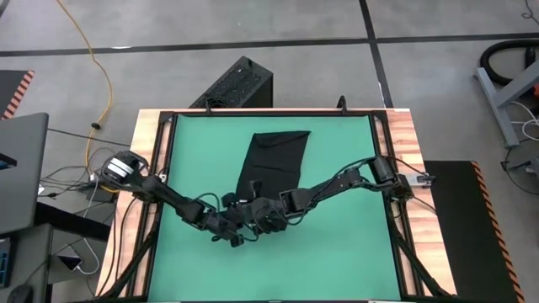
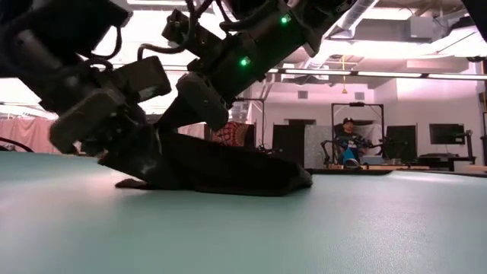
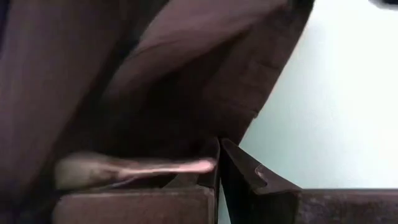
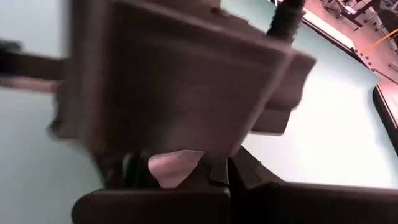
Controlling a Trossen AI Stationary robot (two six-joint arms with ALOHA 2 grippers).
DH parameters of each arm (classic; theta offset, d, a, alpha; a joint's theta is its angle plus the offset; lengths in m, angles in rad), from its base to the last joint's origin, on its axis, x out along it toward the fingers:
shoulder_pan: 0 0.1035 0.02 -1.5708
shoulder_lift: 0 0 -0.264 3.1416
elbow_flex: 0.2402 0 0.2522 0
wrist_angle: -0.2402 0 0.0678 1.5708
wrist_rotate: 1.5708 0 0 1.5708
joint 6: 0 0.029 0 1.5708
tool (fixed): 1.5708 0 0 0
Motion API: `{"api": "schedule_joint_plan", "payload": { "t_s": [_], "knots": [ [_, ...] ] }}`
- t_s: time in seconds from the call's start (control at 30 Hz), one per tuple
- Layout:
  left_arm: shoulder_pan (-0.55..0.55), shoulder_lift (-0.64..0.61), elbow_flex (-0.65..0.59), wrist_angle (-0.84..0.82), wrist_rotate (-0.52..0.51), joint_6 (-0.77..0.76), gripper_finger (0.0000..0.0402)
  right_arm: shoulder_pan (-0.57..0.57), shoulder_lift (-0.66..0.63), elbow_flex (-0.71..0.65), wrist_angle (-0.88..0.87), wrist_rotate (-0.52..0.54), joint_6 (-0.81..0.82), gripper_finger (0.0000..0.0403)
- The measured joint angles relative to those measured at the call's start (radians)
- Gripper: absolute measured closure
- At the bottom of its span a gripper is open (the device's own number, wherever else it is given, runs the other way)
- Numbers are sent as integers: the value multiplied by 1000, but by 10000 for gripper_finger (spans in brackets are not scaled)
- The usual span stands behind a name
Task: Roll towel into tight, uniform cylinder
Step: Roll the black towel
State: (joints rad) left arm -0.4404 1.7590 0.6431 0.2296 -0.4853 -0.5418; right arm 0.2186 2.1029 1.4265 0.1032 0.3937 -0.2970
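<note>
The black towel (image 1: 278,164) lies lengthwise on the green mat (image 1: 337,252), with its far part flat. Its near end (image 2: 163,164) is raised off the mat under both grippers. My left gripper (image 1: 242,215) comes in from the table's left and my right gripper (image 1: 268,210) from the right. They meet side by side at the towel's near end, and both are shut. In the left wrist view the shut fingertips (image 3: 219,152) sit against dark cloth (image 3: 186,81). My left gripper pinches the towel's near edge (image 3: 205,163) between its two fingers, coming slanting down from the near left. That end is lifted a little; the rest of the towel (image 2: 251,175) lies on the mat. How many layers it holds, I cannot tell. My right gripper (image 4: 225,167) is shut at the towel's near end, slanting down from the near right beside the other gripper. The left hand's body (image 4: 180,81) fills the right wrist view and hides the place of contact. The raised cloth (image 2: 190,156) runs up to it.
A black ribbed box (image 1: 240,84) stands on the floor beyond the table's far edge. Wooden table borders (image 1: 404,143) frame the mat, which is bare near and to both sides. Cables and devices (image 1: 67,181) lie off the table's left. A person (image 2: 348,141) sits far behind.
</note>
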Motion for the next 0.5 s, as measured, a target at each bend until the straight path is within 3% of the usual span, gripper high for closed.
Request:
{"api": "schedule_joint_plan", "payload": {
  "t_s": [0.5],
  "knots": [
    [-2,5,8,-3,10,-25,401,-30,13,0,23,-145,11,401]
  ]
}}
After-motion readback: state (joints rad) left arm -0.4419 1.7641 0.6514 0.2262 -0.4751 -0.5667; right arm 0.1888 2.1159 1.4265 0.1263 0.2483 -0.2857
